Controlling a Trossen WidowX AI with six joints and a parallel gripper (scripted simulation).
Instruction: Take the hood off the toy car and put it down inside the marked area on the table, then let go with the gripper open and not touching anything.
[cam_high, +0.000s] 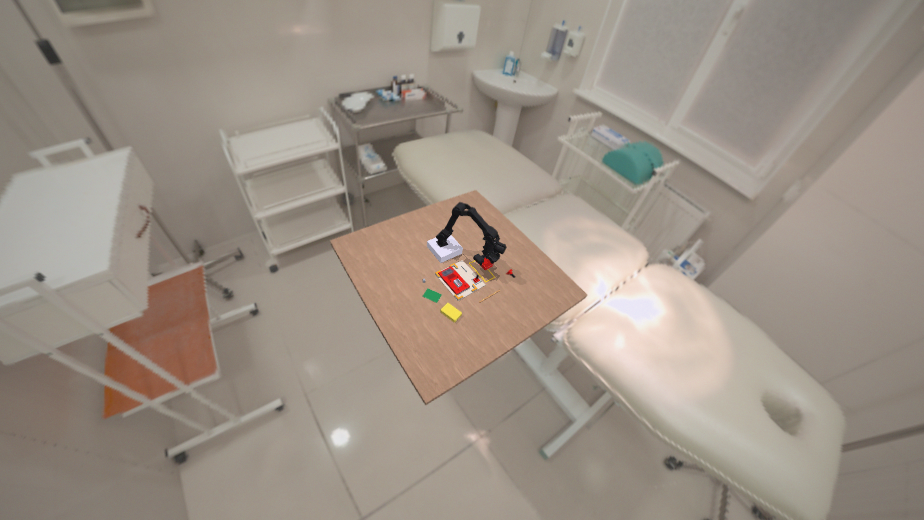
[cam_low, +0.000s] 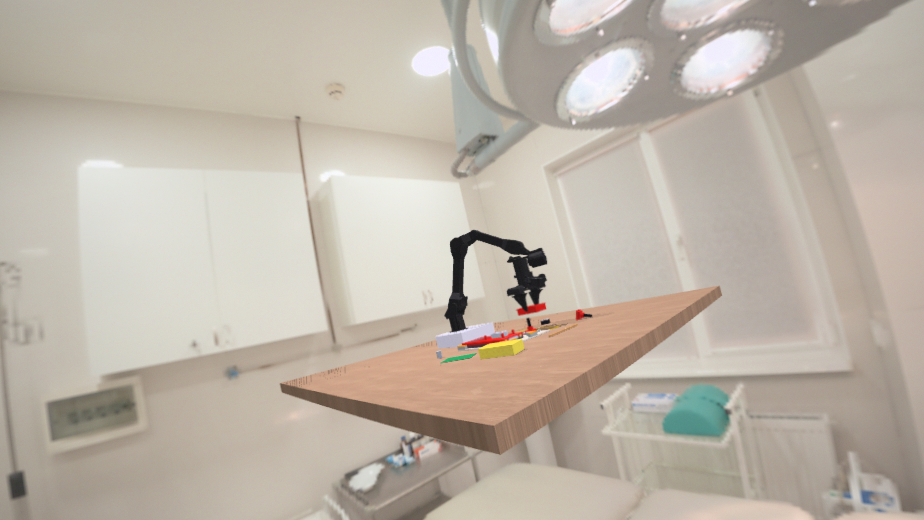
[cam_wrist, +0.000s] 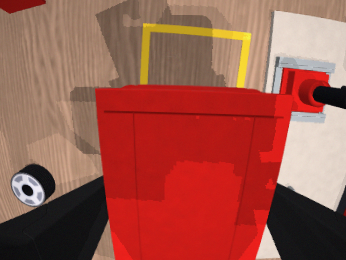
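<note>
My gripper is shut on the red hood and holds it in the air above the table. In the wrist view the hood fills the middle, and the yellow outline of the marked area shows on the wood just beyond its far edge, partly hidden by the hood. The toy car, red on a pale base, lies left of the gripper in the top view. A part of the car with a red hub and black axle shows at the right of the wrist view.
A small black and white wheel lies on the wood at the left. A red piece lies beyond the area. A yellow block, a green plate and a white box lie around the car.
</note>
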